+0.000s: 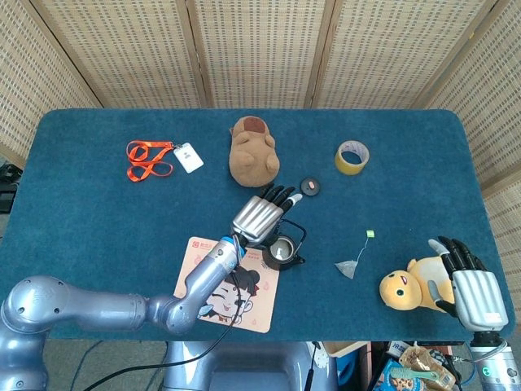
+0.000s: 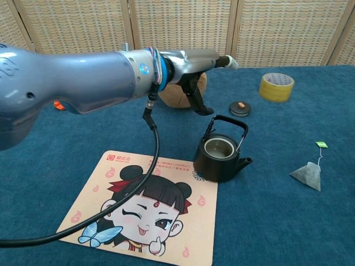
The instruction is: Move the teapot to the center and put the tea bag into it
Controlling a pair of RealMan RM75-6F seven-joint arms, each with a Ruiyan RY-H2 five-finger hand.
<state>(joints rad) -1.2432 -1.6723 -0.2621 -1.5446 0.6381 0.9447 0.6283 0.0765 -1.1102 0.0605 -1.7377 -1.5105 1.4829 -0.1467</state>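
The teapot (image 2: 221, 155) stands lidless at bench centre, ready for the tea bag (image 2: 307, 174) at its 3 o'clock. Left hand (image 1: 260, 213) hovers empty, fingers spread; right hand (image 1: 472, 285) rests open, fingers apart.

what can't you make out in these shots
- Right hand: absent from the chest view; head view leaves contact with the yellow plush unclear.
- Badge print: too small, head view.

Matte black teapot (image 2: 221, 159), napped cloth
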